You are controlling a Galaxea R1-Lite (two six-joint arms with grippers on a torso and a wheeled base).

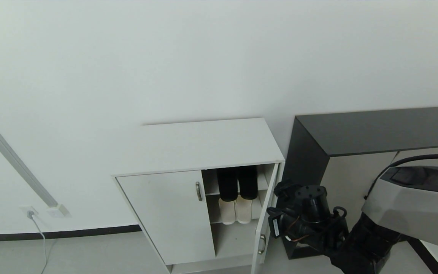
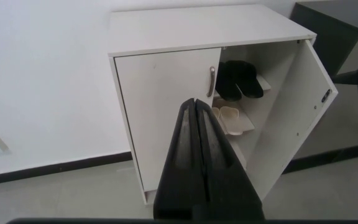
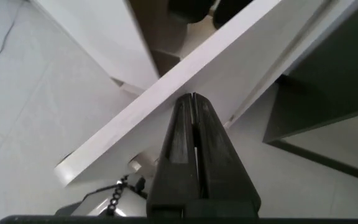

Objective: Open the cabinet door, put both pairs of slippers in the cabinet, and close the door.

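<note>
The white cabinet (image 1: 203, 144) has its left door (image 1: 165, 213) closed and its right door (image 1: 267, 213) swung open. A black pair of slippers (image 1: 238, 182) stands on the upper shelf. Below it a white pair of slippers (image 1: 236, 210) rests on the middle shelf. My right gripper (image 1: 280, 189) sits at the outer face of the open door (image 3: 229, 68), fingers (image 3: 184, 118) shut on nothing. My left gripper (image 2: 194, 102) is shut and empty, hanging well in front of the cabinet (image 2: 166, 81). Both pairs, black (image 2: 238, 78) and white (image 2: 234, 118), show through the opening.
A dark cabinet (image 1: 375, 129) stands close on the right of the open door. A wall socket with a cable (image 1: 29, 212) and a slanted cable duct (image 1: 10, 156) are on the left wall. Bare floor (image 1: 70, 255) lies in front.
</note>
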